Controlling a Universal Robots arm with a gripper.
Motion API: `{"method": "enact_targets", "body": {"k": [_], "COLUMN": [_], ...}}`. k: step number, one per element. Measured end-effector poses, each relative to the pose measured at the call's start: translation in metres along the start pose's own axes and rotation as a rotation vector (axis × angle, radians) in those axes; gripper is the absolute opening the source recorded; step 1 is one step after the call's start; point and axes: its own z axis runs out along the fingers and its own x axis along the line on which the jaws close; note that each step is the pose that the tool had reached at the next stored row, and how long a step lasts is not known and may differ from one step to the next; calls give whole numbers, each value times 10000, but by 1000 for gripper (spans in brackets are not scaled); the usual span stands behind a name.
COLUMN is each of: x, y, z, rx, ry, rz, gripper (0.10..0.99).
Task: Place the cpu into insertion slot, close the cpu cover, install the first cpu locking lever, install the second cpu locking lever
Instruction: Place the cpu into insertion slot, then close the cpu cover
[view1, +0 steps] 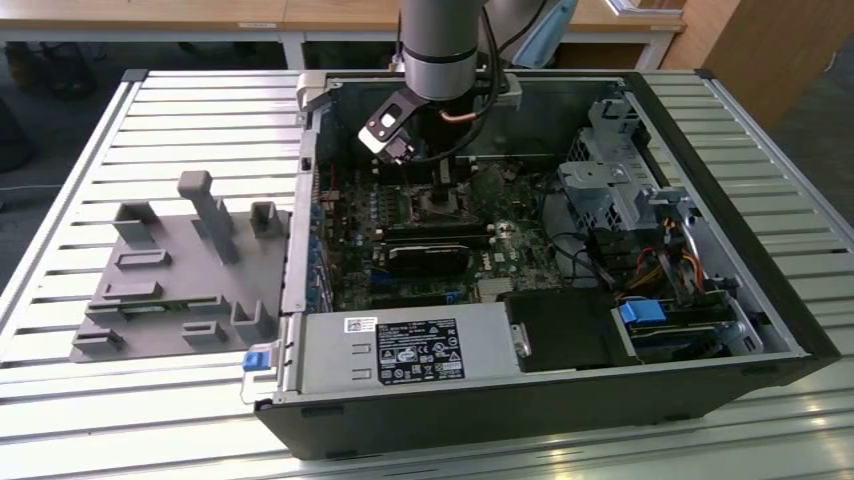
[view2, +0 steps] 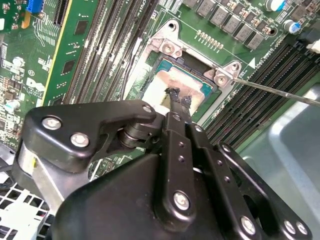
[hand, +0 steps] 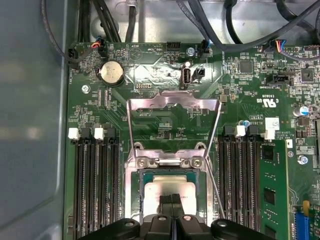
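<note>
The cpu (hand: 170, 191), a pale silvery square, lies flat in the insertion slot (hand: 131, 200) on the green motherboard. Both wrist views show my gripper (hand: 171, 199) directly over it, shut, with its black fingertips (view2: 176, 96) together at the chip's face and nothing between them. Behind the socket the cpu cover (hand: 172, 103), a thin silvery frame, stands swung open, away from the chip. A thin locking lever (view2: 280, 90) sticks out past the socket's corner. In the exterior view the arm (view1: 441, 60) reaches down into the open computer case over the insertion slot (view1: 434, 208).
Long black memory slots (hand: 95, 185) flank the socket on both sides. Cables (hand: 215, 30) run along the case wall behind the board. A black-labelled power supply box (view1: 407, 352) sits at the case's near edge, and a grey fixture (view1: 174, 270) lies at the exterior view's left.
</note>
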Motion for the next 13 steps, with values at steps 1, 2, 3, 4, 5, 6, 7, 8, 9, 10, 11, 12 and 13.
{"method": "enact_targets", "body": {"k": [1, 2, 3, 4, 5, 6, 7, 8, 9, 10, 11, 12, 13], "x": [0, 0, 0, 0, 0, 0, 0, 0, -1, 0, 0, -1, -1], "y": [0, 0, 0, 0, 1, 1, 1, 1, 1, 1, 1, 2, 2], "z": [-2, -2, -3, -4, -5, -6, -7, -10, -13, -15, -18, -23, -28], "rx": [3, 3, 3, 6, 7, 7, 8, 10, 11, 11, 11, 14, 14], "ry": [-1, 1, 1, 0, 0, 0, -1, -2, -3, -1, -1, -2, -2], "rz": [0, 0, 0, 0, -1, -1, -1, 0, 0, -1, 0, 0, 0], "gripper": [110, 110, 110, 110, 110, 110, 110, 110, 110, 110, 110, 110, 110]}}
